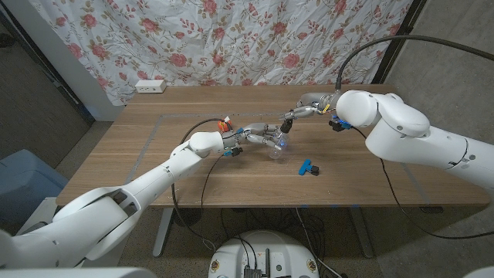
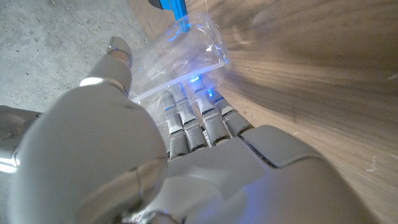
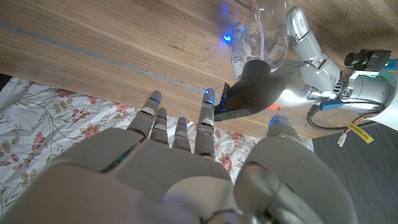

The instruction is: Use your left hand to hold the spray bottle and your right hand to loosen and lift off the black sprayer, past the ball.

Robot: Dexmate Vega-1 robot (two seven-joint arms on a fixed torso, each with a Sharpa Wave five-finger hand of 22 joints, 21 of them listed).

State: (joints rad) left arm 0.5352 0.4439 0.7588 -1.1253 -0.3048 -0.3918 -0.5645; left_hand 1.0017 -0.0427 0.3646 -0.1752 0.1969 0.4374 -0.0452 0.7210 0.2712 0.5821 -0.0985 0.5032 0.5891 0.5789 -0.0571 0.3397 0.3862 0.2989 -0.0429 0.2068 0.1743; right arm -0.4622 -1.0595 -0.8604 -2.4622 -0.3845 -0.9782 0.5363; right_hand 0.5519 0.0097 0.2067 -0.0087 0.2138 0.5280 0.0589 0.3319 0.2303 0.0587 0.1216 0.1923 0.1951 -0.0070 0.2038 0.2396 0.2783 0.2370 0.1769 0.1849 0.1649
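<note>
A clear spray bottle (image 1: 276,148) stands mid-table with my left hand (image 1: 261,139) gripping its body from the side. In the left wrist view the fingers (image 2: 196,121) and thumb wrap the clear bottle (image 2: 180,56). The black sprayer (image 3: 249,93) sits on the bottle (image 3: 267,28). My right hand (image 1: 299,113) hovers at the sprayer's top from the far right. In the right wrist view my right hand (image 3: 186,155) has its fingers straight and spread. The sprayer lies just beyond the fingertips (image 3: 208,102), between them and the thumb. I cannot tell whether they touch it.
A small blue and black object (image 1: 307,167) lies on the table just right of the bottle, toward the front edge. A white power strip (image 1: 150,86) sits at the back left corner. A floral curtain hangs behind the table.
</note>
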